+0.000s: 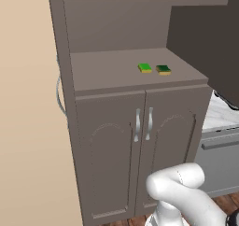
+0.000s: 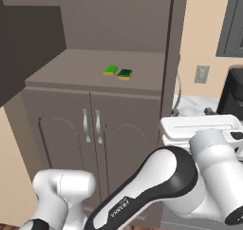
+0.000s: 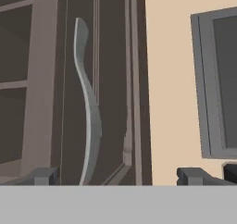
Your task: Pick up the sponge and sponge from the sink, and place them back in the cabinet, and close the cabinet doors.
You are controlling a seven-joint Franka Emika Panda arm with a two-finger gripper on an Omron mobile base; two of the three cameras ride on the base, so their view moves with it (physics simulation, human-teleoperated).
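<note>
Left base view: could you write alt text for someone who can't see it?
Two small green-topped, yellow-bottomed sponges lie side by side, slightly apart, on the open shelf of a tall grey-brown wooden cabinet. Below them, two arched-panel doors with silver handles are shut; a white robot arm rises at lower right.

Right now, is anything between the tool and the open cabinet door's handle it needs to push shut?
Nothing visible is. In the hand view the open tool faces the silver handle of the swung-open cabinet door, with only clear space before it. Both sponges already lie side by side on the cabinet shelf.
</note>
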